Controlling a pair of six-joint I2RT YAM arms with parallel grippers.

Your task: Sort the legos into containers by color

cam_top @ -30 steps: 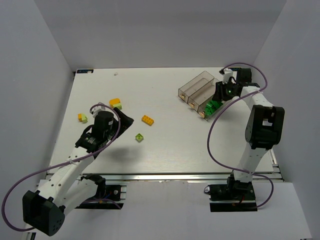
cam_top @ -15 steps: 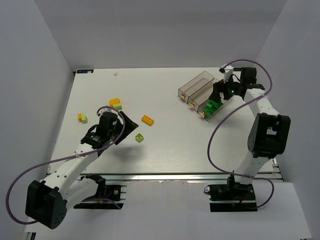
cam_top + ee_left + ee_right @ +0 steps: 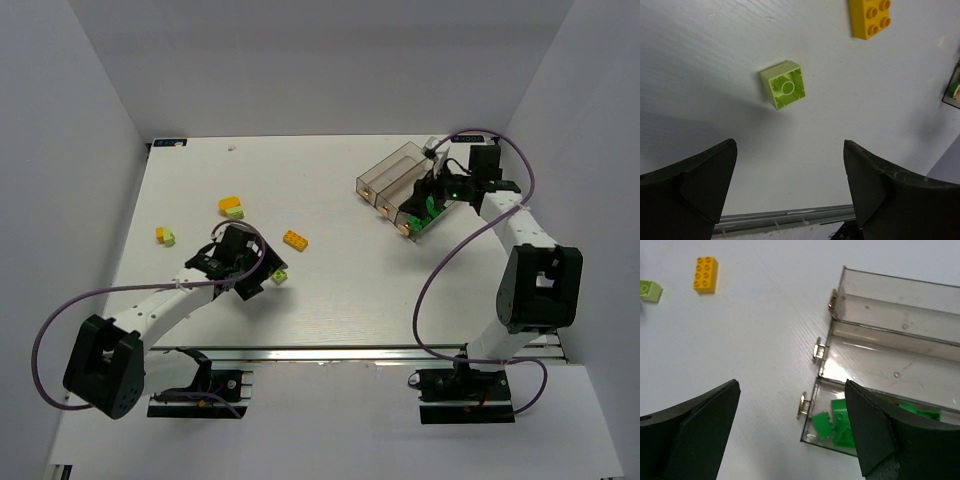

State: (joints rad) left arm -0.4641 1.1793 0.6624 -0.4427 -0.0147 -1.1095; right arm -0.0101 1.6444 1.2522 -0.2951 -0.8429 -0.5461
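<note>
The left pincer [image 3: 789,146] gapes empty before a lime lego [image 3: 783,85]; the right pincer [image 3: 792,385] gapes empty above the containers [image 3: 890,315].

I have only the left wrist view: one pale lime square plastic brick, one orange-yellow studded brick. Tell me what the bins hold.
Observer: Of the three joined clear smoky plastic bins, only the one nearest the right arm's base holds anything: green bricks.
Operator: Report the right gripper.
Observer: The right gripper is open and holds nothing.
Operator: List bricks I can't see.
Observer: An orange-yellow-and-lime cluster and a smaller one lie on the white table's left side.
</note>
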